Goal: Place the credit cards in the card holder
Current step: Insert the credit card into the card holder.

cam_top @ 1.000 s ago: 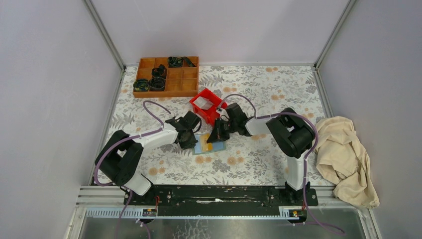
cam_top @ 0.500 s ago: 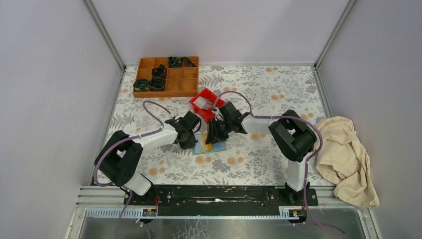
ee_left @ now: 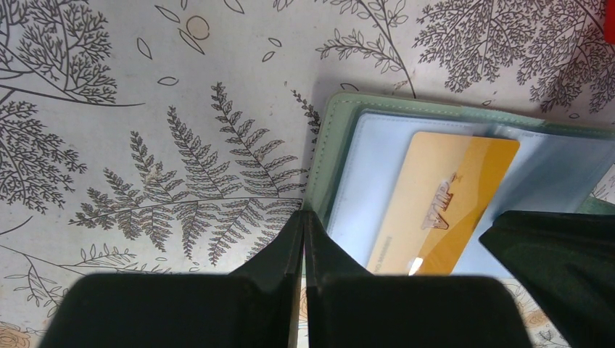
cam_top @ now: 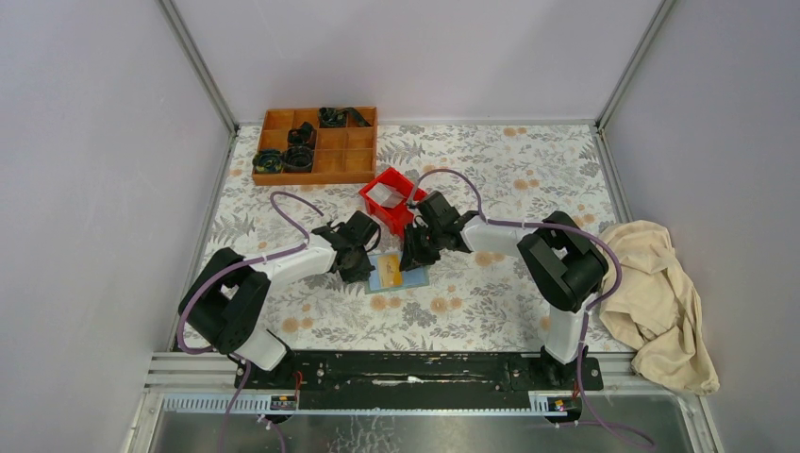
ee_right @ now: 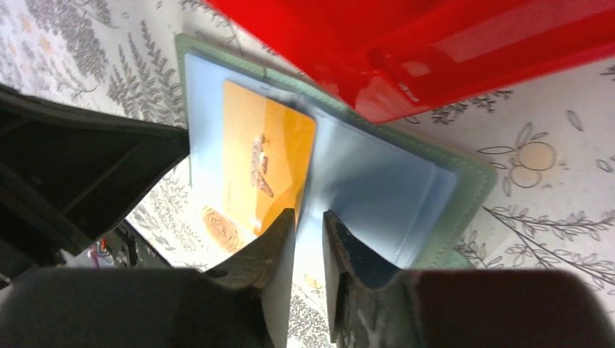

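The sage-green card holder (cam_top: pixel 416 276) lies open on the table between the arms. It shows in the left wrist view (ee_left: pixel 328 145) and the right wrist view (ee_right: pixel 384 188). A yellow-tan card (cam_top: pixel 395 279) lies on its pale pockets (ee_left: pixel 442 196) (ee_right: pixel 261 159), one end under a pocket edge. My left gripper (cam_top: pixel 363 268) (ee_left: pixel 303 214) is shut and empty, its tips at the holder's left edge. My right gripper (cam_top: pixel 411 257) (ee_right: pixel 308 214) stands over the holder's middle, jaws a narrow gap apart, one finger touching the card's corner. The dark grey card is out of view.
A red bin (cam_top: pixel 389 201) (ee_right: pixel 435 51) stands just behind the holder with a whitish flat piece in it. A brown wooden compartment tray (cam_top: pixel 316 143) with black parts sits at the back left. A beige cloth (cam_top: pixel 651 293) lies at the right.
My right gripper has moved a little over the open card holder, beside the yellow card. The left gripper has stayed put.
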`<state>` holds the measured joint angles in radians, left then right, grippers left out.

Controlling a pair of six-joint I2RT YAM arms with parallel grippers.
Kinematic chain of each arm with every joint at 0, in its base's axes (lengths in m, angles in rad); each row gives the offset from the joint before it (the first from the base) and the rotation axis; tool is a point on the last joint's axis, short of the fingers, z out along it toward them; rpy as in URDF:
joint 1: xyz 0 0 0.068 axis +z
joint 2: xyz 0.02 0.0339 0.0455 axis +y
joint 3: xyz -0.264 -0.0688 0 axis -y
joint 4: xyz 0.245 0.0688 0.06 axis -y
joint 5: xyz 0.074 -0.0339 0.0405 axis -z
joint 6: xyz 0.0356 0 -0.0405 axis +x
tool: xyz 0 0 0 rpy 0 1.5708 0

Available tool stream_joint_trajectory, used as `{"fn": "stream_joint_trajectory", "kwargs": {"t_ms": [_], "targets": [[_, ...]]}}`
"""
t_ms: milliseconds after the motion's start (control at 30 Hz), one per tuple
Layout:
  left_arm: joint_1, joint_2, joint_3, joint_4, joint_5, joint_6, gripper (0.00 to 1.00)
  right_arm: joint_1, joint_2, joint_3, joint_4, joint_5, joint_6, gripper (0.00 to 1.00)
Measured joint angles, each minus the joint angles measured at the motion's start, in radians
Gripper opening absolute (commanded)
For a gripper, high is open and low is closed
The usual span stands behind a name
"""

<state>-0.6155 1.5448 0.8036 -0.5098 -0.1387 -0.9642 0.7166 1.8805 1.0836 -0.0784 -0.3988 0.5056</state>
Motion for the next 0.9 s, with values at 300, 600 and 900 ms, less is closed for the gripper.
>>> {"fn": "stream_joint_trajectory", "kwargs": {"t_ms": [300,600,900], "targets": [[0.0,0.0,0.0,0.001,0.0,0.006,0.04,0.001,0.0,0.009,-0.035,0.069,-0.023,0.0],[0.0,0.002,0.0,0.002,0.003,0.006,0.03,0.008,0.002,0.012,-0.038,0.073,-0.027,0.0],[0.0,0.004,0.002,0.001,0.009,0.008,0.03,0.035,0.021,0.013,0.001,0.041,-0.007,0.0]]}}
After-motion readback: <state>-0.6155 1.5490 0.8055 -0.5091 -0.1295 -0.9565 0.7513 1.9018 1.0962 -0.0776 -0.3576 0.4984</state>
